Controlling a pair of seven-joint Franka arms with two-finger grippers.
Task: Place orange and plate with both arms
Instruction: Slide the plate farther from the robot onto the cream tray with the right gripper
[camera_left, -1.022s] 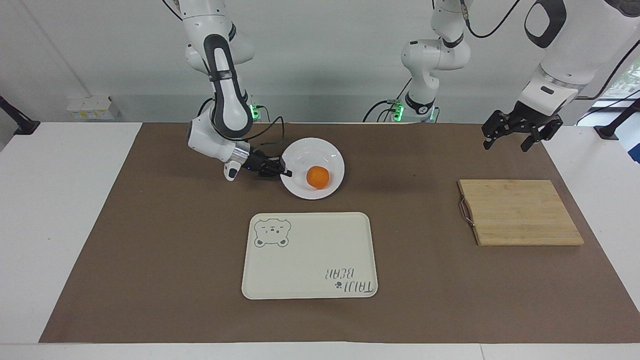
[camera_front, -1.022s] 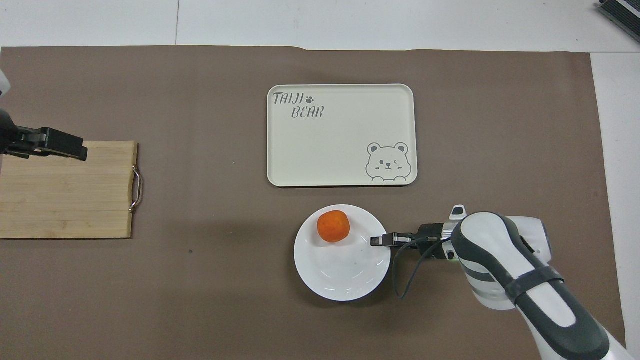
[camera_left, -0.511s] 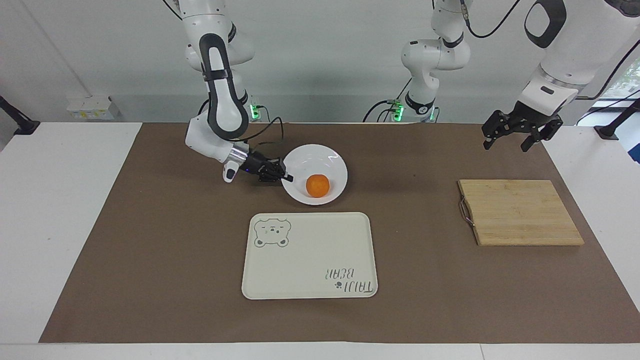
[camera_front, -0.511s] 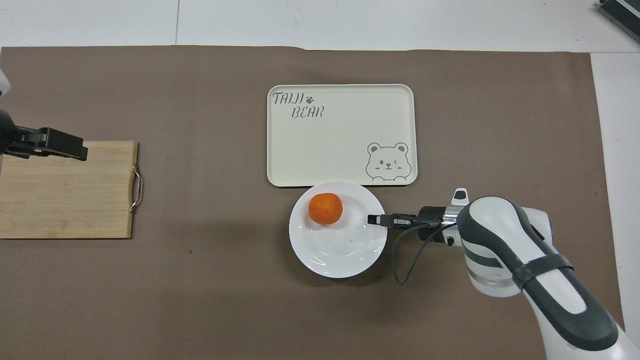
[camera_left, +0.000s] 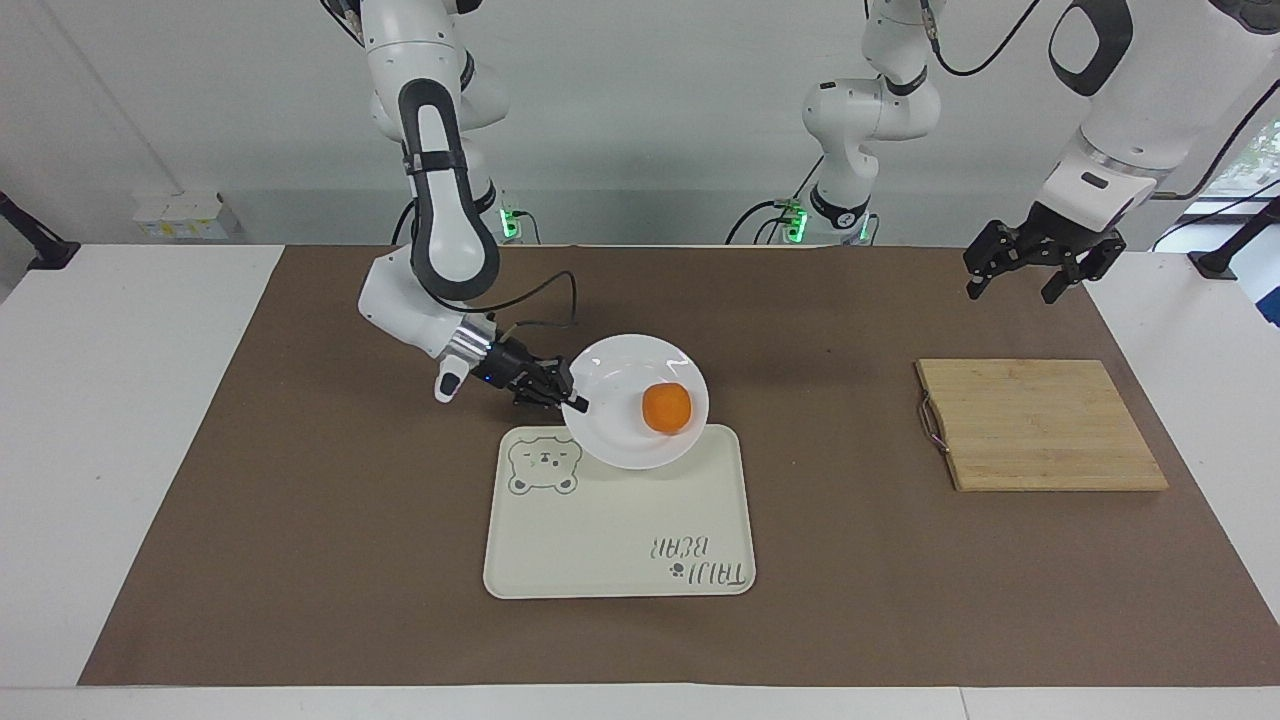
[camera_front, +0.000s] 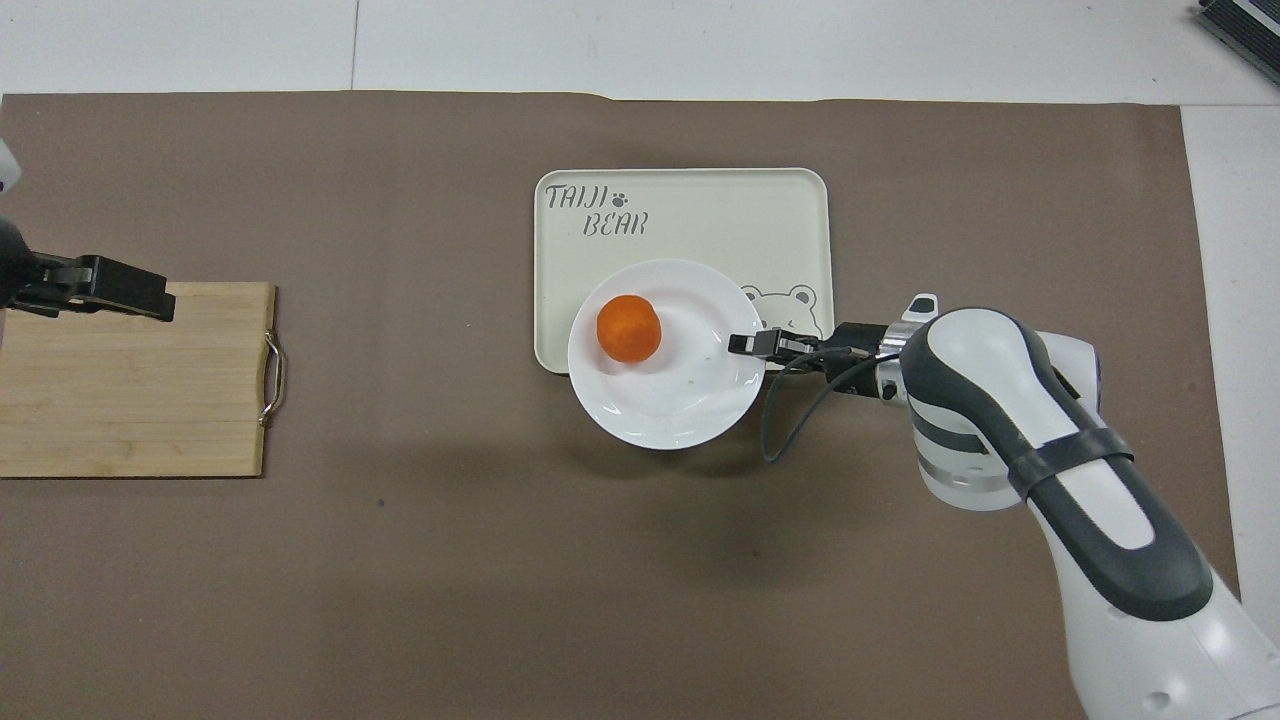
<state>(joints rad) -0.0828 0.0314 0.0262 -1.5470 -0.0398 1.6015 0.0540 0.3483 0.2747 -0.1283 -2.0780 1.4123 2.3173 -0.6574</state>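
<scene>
Right tool (camera_left: 572, 398) pinches the plate (camera_left: 622, 442) by its rim, held over the tray's (camera_left: 620, 540) robot-side edge, looks tilted. Orange (camera_left: 666, 408) loose on it, could roll off. Left tool (camera_left: 1030, 262) spread open, waiting above the counter (camera_left: 300, 520) by the board (camera_left: 1040, 425).

The only readable text stands on the cream tray (camera_front: 700, 215), which lies on the brown mat in the middle of the table. It is printed in grey outlined capitals in two lines: "TAIJI" with a small paw print after it, and "BEAR" under it. In the overhead view the words stand upright in the tray's corner farther from the robots, toward the left arm's end; in the facing view the same words (camera_left: 697, 560) appear upside down. A grey bear face (camera_left: 544, 466) is printed at the diagonal corner. No other text can be read.
</scene>
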